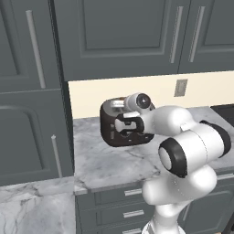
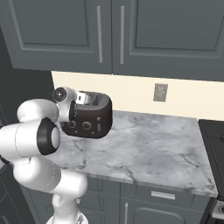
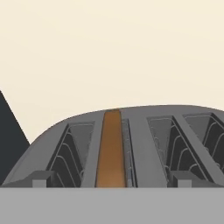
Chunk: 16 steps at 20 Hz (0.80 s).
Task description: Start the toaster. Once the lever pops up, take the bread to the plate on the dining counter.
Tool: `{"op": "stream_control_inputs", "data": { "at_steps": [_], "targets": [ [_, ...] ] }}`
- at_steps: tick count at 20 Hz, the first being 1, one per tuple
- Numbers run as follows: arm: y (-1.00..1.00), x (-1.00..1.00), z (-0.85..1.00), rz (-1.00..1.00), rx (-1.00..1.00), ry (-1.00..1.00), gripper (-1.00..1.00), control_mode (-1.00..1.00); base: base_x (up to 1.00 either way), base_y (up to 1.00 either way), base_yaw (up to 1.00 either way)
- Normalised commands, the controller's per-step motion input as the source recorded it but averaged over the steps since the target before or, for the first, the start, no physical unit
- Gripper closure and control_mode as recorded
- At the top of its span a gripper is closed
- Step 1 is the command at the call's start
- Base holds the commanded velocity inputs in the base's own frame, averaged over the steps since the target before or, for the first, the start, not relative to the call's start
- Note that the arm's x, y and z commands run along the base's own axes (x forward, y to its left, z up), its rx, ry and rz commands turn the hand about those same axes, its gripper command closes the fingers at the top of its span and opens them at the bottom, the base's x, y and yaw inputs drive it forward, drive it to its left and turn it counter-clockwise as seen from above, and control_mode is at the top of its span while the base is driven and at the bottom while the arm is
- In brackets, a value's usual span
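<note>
The dark toaster stands on the marble worktop against the cream wall. Its silver slotted top lies just ahead of my hand. The golden-brown bread sits sunk in the second slot from the left, edge-on to me. The front panel carries two round knobs and, to their right, the lever's pale slot. My gripper is at the toaster's front upper edge, pointing at the wall. It is open, with the tips wide apart on either side of the bread slot and nothing held. The plate and the dining counter are out of view.
The marble worktop runs to the right of the toaster, over grey drawers. Dark wall cabinets hang low above it. A tall cabinet closes off the left. A wall outlet is on the cream backsplash, and a dark stove edge is at the far right.
</note>
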Motion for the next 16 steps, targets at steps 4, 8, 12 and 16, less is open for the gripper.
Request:
{"op": "stream_control_inputs", "data": {
  "at_steps": [4,8,12,16],
  "targets": [
    [0.0,0.01,-0.07,0.0,0.0,0.0,-1.0,-1.0,0.0,0.0,0.0],
    [0.0,0.0,-0.08,0.0,0.0,0.0,-1.0,-1.0,0.0,0.0,0.0],
    [0.0,0.0,-0.03,0.0,0.0,0.0,-1.0,-1.0,0.0,0.0,0.0],
    [0.0,0.0,0.0,0.0,0.0,0.0,-1.0,-1.0,0.0,0.0,0.0]
  ]
}}
